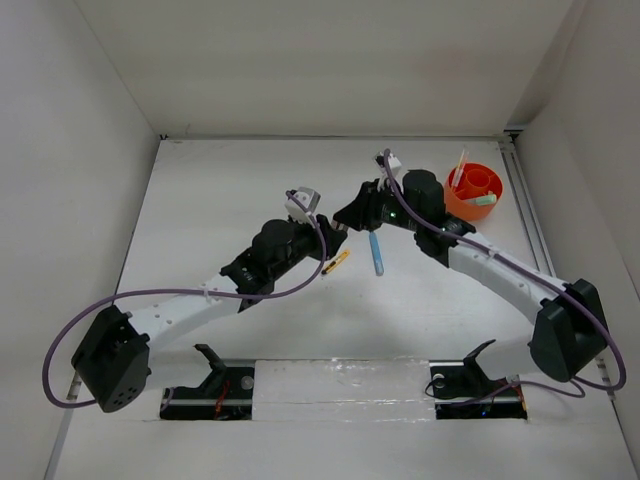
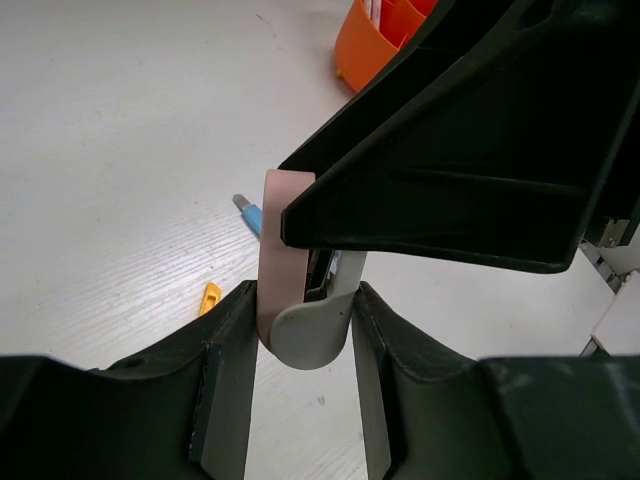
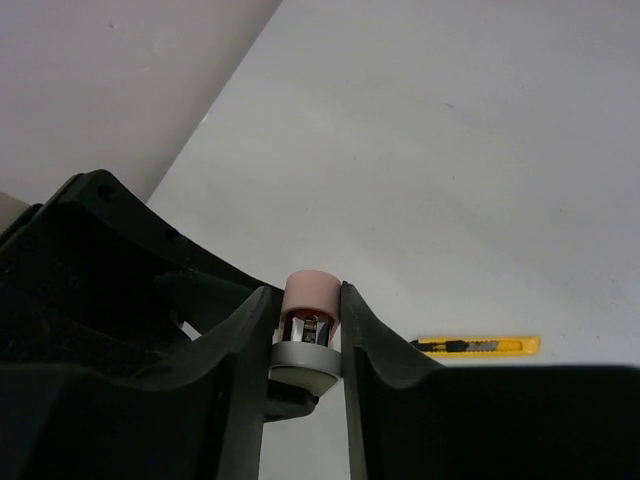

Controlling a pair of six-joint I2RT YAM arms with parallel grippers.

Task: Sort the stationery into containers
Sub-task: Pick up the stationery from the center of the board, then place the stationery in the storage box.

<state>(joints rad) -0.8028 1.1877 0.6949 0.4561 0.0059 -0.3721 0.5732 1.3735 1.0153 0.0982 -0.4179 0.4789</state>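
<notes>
White tabletop (image 1: 250, 170), matte, faint wood-like grain visible in left wrist view. Plain white enclosure: back wall (image 1: 330, 60), left wall (image 1: 60, 150), right wall (image 1: 590, 120), all meeting tabletop edges. Pale metal rail (image 1: 527, 215) along tabletop's right edge, beside right wall. Two dark rectangular cut-outs at near edge, left (image 1: 185, 403) and right (image 1: 500, 405); white panel (image 1: 340, 385) between them. Right wrist view: wall upper left, meeting tabletop on diagonal line.

One cup (image 1: 462, 211), two sticks (image 1: 480, 200) in it, one blue pen (image 1: 377, 253), one yellow cutter (image 1: 337, 262), one pink thing (image 3: 308, 292).
</notes>
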